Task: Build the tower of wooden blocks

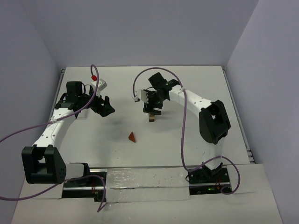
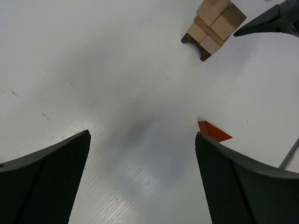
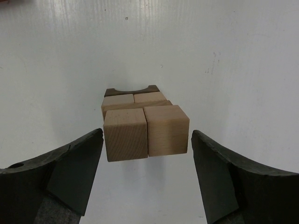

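The wood block tower [image 3: 146,129] stands mid-table: a dark arched base [image 3: 131,89], tan cubes, a thin brown plank and two tan cubes on top. It also shows in the top view [image 1: 152,118] and the left wrist view [image 2: 214,27]. My right gripper [image 3: 147,136] is open just above it [image 1: 152,110], with a finger on each side of the top cubes and a gap at both. A reddish-brown triangular wedge [image 1: 132,136] lies alone on the table, and shows by my left gripper's right finger [image 2: 214,132]. My left gripper [image 2: 142,137] is open, empty, left of the tower [image 1: 105,106].
The white table [image 1: 196,140] is boxed in by grey walls at the back and sides. Purple cables [image 1: 183,135] loop from both arms. One finger of the right gripper [image 2: 273,23] shows at the top right of the left wrist view.
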Robot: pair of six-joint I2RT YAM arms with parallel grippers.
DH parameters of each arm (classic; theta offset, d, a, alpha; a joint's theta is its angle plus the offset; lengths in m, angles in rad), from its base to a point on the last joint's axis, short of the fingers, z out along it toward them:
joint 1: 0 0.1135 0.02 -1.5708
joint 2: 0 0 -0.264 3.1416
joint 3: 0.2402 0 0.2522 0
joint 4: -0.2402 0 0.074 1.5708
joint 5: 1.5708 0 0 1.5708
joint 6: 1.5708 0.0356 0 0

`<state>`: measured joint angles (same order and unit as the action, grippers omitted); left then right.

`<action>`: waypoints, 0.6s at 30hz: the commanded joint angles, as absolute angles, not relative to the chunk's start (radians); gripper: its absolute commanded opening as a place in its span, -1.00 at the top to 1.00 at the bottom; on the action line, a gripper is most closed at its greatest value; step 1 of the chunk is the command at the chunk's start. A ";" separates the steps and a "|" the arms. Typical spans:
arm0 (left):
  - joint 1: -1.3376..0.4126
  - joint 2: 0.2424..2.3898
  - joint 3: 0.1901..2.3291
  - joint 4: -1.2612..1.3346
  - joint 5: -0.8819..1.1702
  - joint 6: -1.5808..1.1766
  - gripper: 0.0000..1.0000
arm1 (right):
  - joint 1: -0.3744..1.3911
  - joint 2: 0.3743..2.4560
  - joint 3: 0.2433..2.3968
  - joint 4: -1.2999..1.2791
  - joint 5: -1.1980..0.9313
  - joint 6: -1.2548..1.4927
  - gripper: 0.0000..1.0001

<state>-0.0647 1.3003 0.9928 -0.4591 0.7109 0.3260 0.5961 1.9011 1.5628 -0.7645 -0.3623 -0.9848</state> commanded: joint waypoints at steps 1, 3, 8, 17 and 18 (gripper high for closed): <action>-0.069 1.299 1.022 -0.437 0.711 0.341 -0.98 | 0.603 1.891 1.545 -0.731 -0.369 -0.982 -0.81; -0.069 1.302 1.023 -0.439 0.710 0.341 -0.98 | 0.603 1.885 1.542 -0.729 -0.372 -0.982 -0.99; -0.070 1.302 1.025 -0.442 0.713 0.343 -0.99 | 0.604 1.867 1.536 -0.734 -0.381 -0.982 -0.99; -0.069 1.302 1.034 -0.456 0.715 0.353 -0.98 | 0.604 1.790 1.580 -0.783 -0.402 -0.973 -0.99; -0.069 1.300 1.035 -0.459 0.716 0.358 -0.99 | 0.604 1.775 1.594 -0.796 -0.405 -0.972 -0.99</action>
<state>-0.0647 1.3003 0.9936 -0.4603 0.7109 0.3334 0.5961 1.8708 1.5425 -0.7618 -0.3771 -0.9835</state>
